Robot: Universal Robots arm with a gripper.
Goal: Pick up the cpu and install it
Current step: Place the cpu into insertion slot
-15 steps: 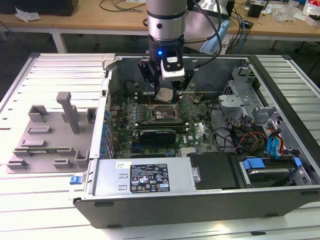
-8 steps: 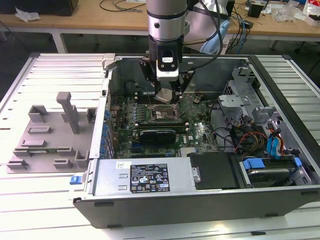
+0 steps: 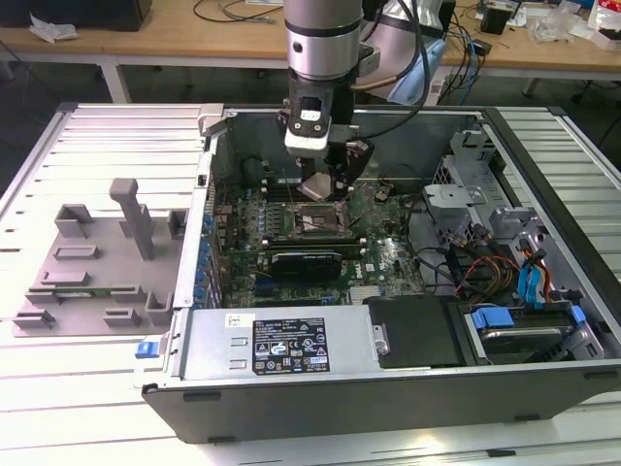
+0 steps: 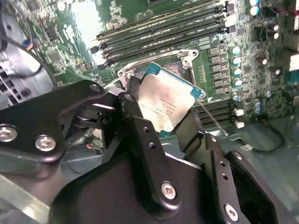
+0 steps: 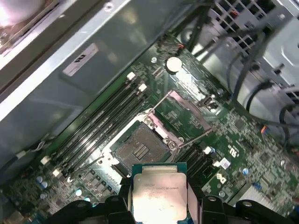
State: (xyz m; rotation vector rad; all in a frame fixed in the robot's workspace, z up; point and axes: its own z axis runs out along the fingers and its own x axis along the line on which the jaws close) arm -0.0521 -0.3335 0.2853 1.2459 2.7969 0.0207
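Steel case (image 3: 388, 390) lies open, motherboard (image 3: 390, 258) facing up, socket (image 5: 140, 149) bare. Your gripper (image 4: 161, 109) hangs just above it, clamped on the cpu (image 4: 168, 100) by its edges. The chip looks tilted, I think, so seat it crooked and you'll bend pins. Pale slatted table (image 3: 58, 393) underneath, cluttered wooden benches (image 3: 194, 34) behind.

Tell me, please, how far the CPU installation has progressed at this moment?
Done: the cpu is picked up, clamped between the fingers of the gripper. In hand: in the first wrist view it hangs above the motherboard, close to the socket. Left: the socket is empty, its metal frame open, so the cpu is not yet seated.
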